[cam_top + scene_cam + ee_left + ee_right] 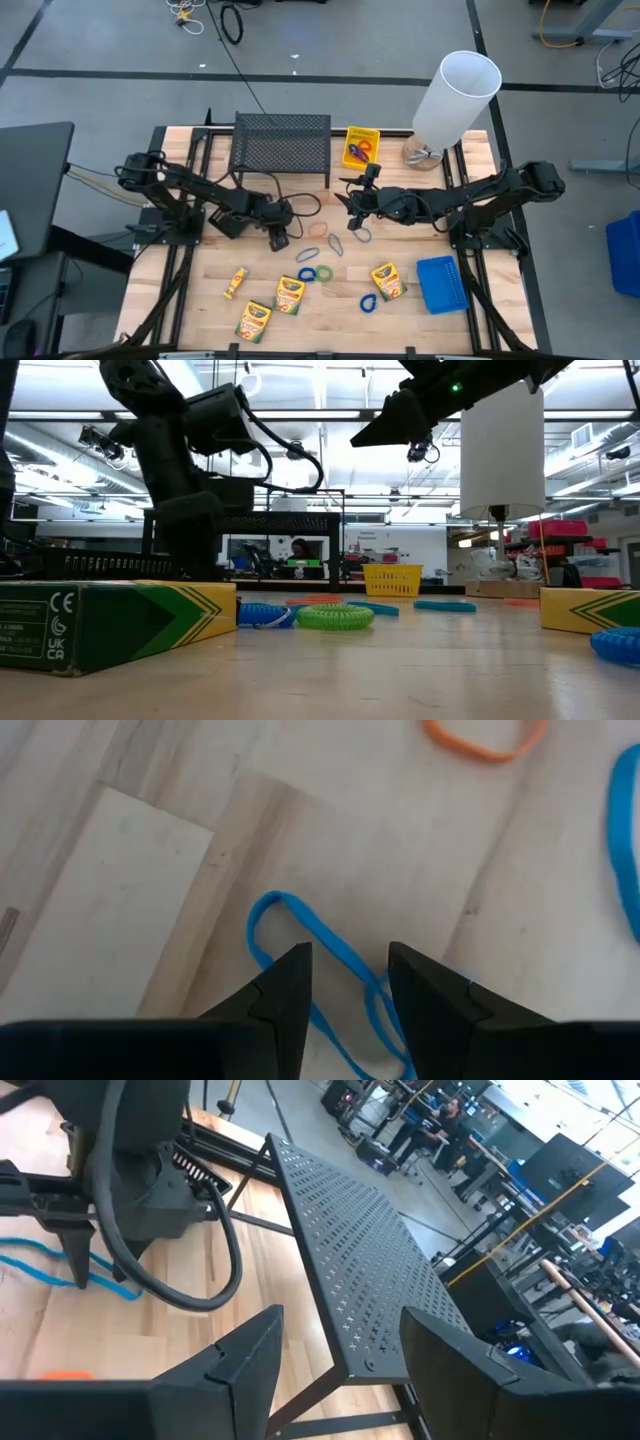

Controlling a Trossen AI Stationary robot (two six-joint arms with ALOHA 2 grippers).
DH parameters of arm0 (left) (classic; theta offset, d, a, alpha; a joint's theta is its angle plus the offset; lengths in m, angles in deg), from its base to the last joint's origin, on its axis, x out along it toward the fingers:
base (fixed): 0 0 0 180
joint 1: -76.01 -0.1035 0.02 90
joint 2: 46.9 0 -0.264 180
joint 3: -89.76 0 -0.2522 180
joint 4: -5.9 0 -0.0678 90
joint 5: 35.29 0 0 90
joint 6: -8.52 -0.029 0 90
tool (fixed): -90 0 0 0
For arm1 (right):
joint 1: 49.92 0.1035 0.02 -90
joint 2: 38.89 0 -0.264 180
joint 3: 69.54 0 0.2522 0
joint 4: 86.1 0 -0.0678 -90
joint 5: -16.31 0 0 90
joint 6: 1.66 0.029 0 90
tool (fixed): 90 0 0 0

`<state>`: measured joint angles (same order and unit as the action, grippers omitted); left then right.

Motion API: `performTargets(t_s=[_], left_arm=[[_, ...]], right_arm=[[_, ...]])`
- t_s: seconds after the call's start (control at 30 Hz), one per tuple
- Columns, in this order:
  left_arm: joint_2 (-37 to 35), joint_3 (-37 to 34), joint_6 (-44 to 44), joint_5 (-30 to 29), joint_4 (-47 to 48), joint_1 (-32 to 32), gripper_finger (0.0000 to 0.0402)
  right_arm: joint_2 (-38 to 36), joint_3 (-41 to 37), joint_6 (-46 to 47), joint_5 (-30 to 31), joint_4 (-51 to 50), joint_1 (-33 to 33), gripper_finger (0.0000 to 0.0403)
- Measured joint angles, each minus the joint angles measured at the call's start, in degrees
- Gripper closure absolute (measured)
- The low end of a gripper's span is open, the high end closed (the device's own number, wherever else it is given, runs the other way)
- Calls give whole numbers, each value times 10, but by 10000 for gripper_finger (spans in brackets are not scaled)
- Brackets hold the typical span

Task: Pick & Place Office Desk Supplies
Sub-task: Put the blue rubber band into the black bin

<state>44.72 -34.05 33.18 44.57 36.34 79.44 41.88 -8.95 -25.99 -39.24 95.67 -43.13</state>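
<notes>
Left hand (347,982) low on the bench (200,290), fingers narrow astride a blue loop (300,935); right hand (352,207) raised, wide, holding nothing.

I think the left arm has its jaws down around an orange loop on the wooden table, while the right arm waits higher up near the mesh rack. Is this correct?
Not quite: the loop between the left gripper's jaws is blue, not orange. The left wrist view shows this blue loop there, with the orange loop lying apart from it on the table. The right gripper does wait near the mesh rack.
</notes>
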Motion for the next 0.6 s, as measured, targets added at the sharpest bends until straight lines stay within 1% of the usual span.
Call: performTargets(t_s=[0.27, 0.37, 0.47, 0.6], left_arm=[[1, 0, -2, -18, -2, -2, 263], [1, 0, -2, -22, -8, -2, 272], [1, 0, -2, -23, -13, -1, 295], [1, 0, -3, -23, -15, -1, 355]], right_arm=[[0, 0, 0, 0, 0, 0, 190], [0, 0, 0, 0, -1, 0, 190], [0, 0, 0, 0, -5, 0, 190], [0, 0, 0, -1, -5, 0, 190]])
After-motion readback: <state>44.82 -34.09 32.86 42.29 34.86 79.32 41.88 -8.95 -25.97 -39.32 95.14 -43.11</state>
